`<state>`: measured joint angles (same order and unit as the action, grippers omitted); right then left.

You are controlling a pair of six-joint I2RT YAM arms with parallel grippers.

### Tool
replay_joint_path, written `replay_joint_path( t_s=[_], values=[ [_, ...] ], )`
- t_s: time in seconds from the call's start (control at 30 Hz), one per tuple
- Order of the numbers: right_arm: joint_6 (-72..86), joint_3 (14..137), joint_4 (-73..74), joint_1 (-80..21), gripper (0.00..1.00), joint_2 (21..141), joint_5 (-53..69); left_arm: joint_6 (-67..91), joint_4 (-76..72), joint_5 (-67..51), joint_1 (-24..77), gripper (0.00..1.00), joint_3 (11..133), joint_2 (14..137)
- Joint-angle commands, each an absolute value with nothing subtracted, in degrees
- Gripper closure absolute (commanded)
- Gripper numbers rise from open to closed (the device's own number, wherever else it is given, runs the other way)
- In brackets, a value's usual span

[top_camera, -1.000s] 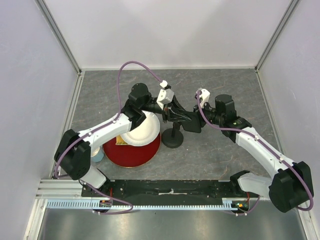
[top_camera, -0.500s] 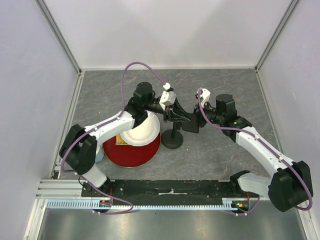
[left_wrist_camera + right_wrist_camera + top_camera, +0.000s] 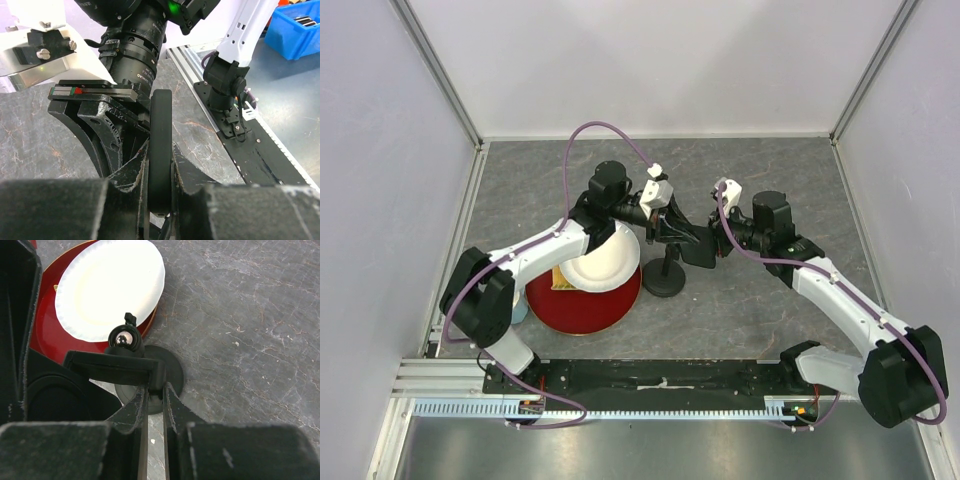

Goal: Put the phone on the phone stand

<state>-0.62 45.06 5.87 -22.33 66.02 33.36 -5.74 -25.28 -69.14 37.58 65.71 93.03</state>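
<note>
Top external, left to right: white plate [image 3: 600, 265] on red bowl [image 3: 582, 308]; left gripper [image 3: 676, 233] clamped on phone [image 3: 699, 253]; phone stand [image 3: 665, 283] upright just beside the bowl, phone aloft by its cradle; right gripper [image 3: 717, 244] pinching the phone's other end.

Two arms, a left arm [image 3: 535, 250] and a right arm [image 3: 840, 295]; two grippers, the left gripper [image 3: 160, 170] and the right gripper [image 3: 155, 395]; two white camera housings, one on the left wrist [image 3: 655, 190], one on the right wrist [image 3: 728, 188]; one phone [image 3: 161, 135]; one phone stand [image 3: 665, 282] with a single round base; one white paper plate [image 3: 600, 262]; one red bowl [image 3: 582, 308]; one small yellow item [image 3: 560, 281] between plate and bowl, kind unclear; one pale blue object [image 3: 516, 310], kind unclear; one blue bin [image 3: 295, 30]; one grey marbled surface [image 3: 770, 170].
</note>
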Motion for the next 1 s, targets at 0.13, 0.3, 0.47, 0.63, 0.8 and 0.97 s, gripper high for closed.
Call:
replay_joint_path(
  t_s=[0.13, 0.3, 0.47, 0.63, 0.8, 0.97],
  values=[
    [2.72, 44.91, 2.46, -22.68, 1.00, 65.03, 40.69, -13.99, -22.76, -66.61, 36.04, 0.98, 67.93, 91.92],
    [2.20, 45.88, 3.51, -22.76, 1.00, 65.65, 42.80, -13.09, -20.14, -70.92, 35.51, 0.98, 73.47, 95.53],
    [1.14, 46.05, 4.22, -22.68, 1.00, 65.92, 41.49, -14.06, -13.90, -74.18, 32.87, 0.98, 75.85, 96.24],
    [1.14, 45.70, 3.78, -22.76, 1.00, 64.08, 35.27, -16.26, -10.02, -69.10, 32.61, 0.98, 72.08, 92.99],
    [3.24, 41.58, -1.47, -24.34, 1.00, 59.86, 19.29, -10.73, -10.46, -55.60, 33.92, 0.98, 66.20, 86.68],
    [6.68, 35.95, -8.53, -31.79, 1.00, 53.88, -5.03, -12.65, -0.64, -36.07, 40.07, 0.98, 64.69, 82.09]
  ],
)
